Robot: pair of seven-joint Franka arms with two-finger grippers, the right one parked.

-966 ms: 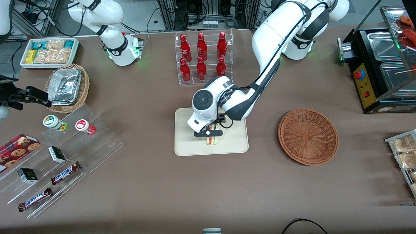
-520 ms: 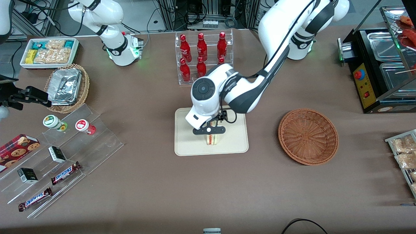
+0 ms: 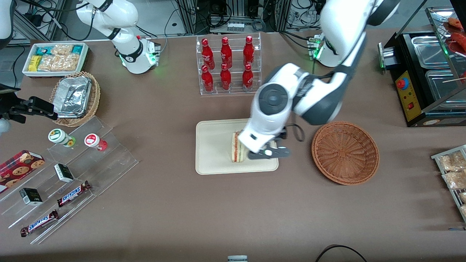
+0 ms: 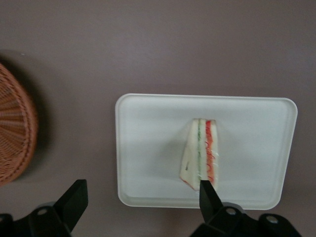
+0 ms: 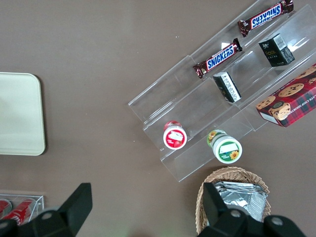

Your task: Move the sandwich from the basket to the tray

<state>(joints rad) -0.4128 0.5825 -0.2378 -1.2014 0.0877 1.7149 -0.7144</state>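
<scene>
Now the sandwich [image 3: 236, 147] lies on the tray [image 3: 213, 145], near the tray's middle, with its red, pink and green filling edge facing up and nothing holding it. In the wrist view the sandwich [image 4: 200, 154] shows as a pale wedge resting on its edge on the tray [image 4: 148, 143], clear of the rim on every side.

Just beside the sandwich, on the basket's side and raised above the tray's edge, hangs the gripper [image 3: 268, 153]. Its two dark fingers [image 4: 74, 200] are spread wide apart with nothing between them; one fingertip overlaps the sandwich's corner in the wrist view, though it probably stands above it rather than touching.

The basket [image 3: 345, 152] sits on the brown table [image 3: 174, 211] near the tray, toward the working arm's end, and looks empty in both views [image 4: 15, 131].

Farther from the front camera than the tray stands a clear rack of red bottles [image 3: 227, 65]. Toward the parked arm's end of the table are a tan wicker basket of foil containers [image 3: 74, 97], a white bin of snack packets [image 3: 54, 58], and a clear stepped stand with chocolate bars [image 3: 74, 193].
</scene>
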